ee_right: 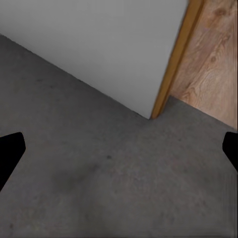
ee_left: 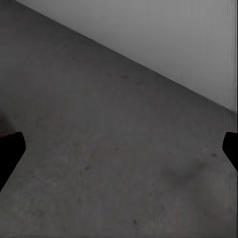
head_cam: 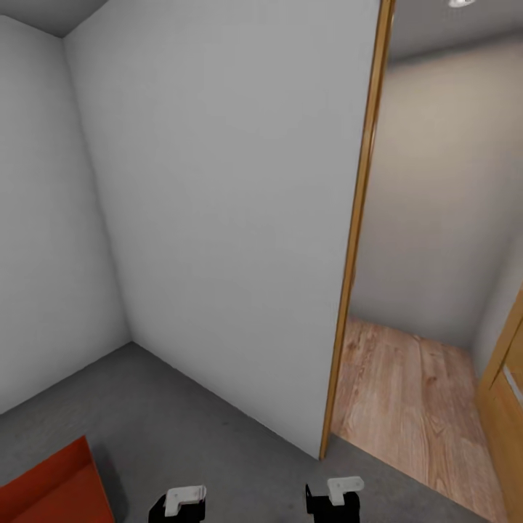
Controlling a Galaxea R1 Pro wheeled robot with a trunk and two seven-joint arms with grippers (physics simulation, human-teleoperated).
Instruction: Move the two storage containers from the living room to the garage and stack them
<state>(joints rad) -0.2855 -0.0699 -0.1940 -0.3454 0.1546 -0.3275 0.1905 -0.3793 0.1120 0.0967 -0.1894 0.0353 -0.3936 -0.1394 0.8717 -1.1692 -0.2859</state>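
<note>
Beyond both empty grippers' spread-apart fingers, bare garage floor, orange container beside left gripper; risks clipping it when turning doorward.

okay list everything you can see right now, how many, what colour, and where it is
storage container: one, orange-red, on the concrete floor at the head view's lower left, partly cut off by the frame.
concrete floor: one, dark grey, underfoot in the near room.
wall: grey-white, ahead, meeting a second wall in a corner at left.
door frame: one, orange wood, along the wall's right edge.
wood plank floor: light brown, beyond the doorway.
door: one, orange wood, at the far right edge.
left gripper: one, black fingers wide apart, over bare concrete.
right gripper: one, black fingers wide apart, over concrete near the frame's foot.
</note>
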